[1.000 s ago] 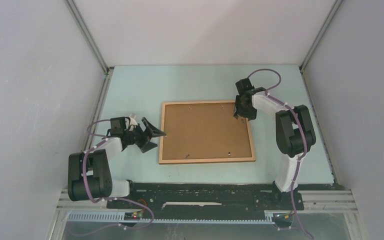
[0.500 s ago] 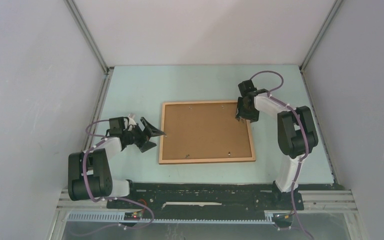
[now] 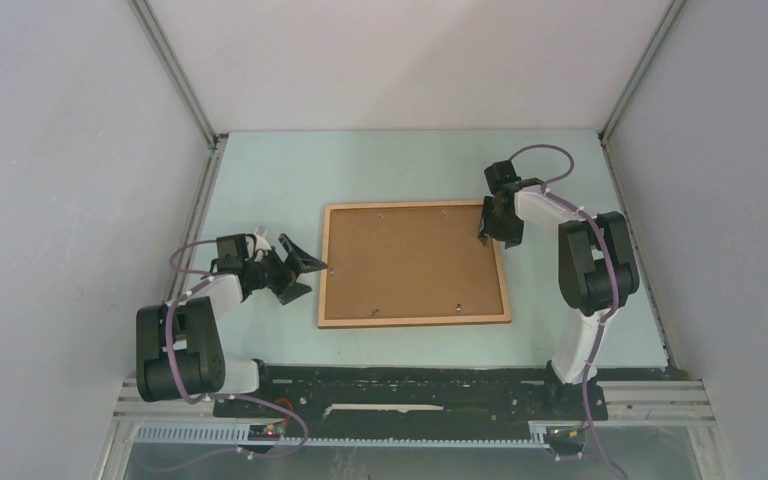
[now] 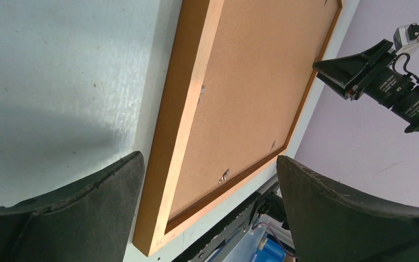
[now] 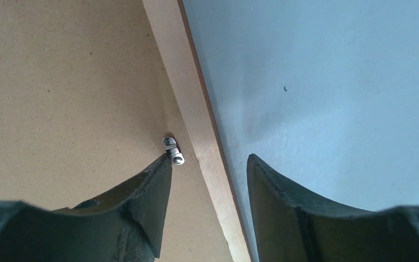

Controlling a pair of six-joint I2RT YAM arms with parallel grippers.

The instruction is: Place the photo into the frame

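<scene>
As your overhead view shows it, the thin light-brown wooden rectangular picture frame [image 3: 415, 320] lies flat near the middle of the pale green table [image 3: 280, 180], back side up; a plain brown fibreboard backing panel [image 3: 410, 260] fills its opening, with small metal tabs along the inner edges.

Your left gripper [image 3: 317, 279] sits low just beside the frame's left rail; its black fingers [image 4: 76, 213] are spread to their widest and hold nothing; its wrist view looks along that rail through the gap between them.

Your right gripper [image 3: 488, 236] hangs over the frame's right rail near the far right corner, pointing down; its jaws are parted and straddle the rail, one fingertip [image 5: 161, 169] over the backing panel, the other over bare table; a gap shows between the rail and each finger, so nothing is pinched.

The inner fingertip meets, or very nearly meets, a small silver metal turn-clip [image 5: 173, 150] seated on the panel close against the rail; you cannot confirm contact from these views.
</scene>
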